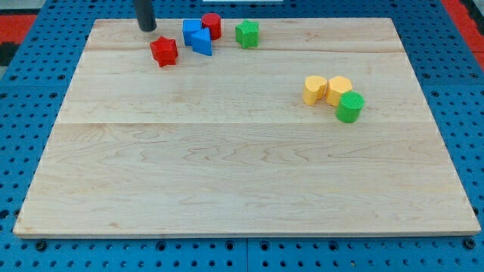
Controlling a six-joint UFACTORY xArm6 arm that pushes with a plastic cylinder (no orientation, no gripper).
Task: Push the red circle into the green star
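The red circle point(212, 25) stands near the view's top edge of the wooden board, touching the blue blocks on its left. The green star point(246, 34) sits just to its right, a small gap apart. My tip point(147, 28) is at the view's top left, to the left of the red circle, just above and left of a red star point(163, 51). The tip touches no block.
Two blue blocks point(197, 35) sit together between the red star and the red circle. At the view's right, two yellow blocks point(327, 89) and a green cylinder point(349, 106) cluster together. The board point(242, 174) lies on a blue pegboard.
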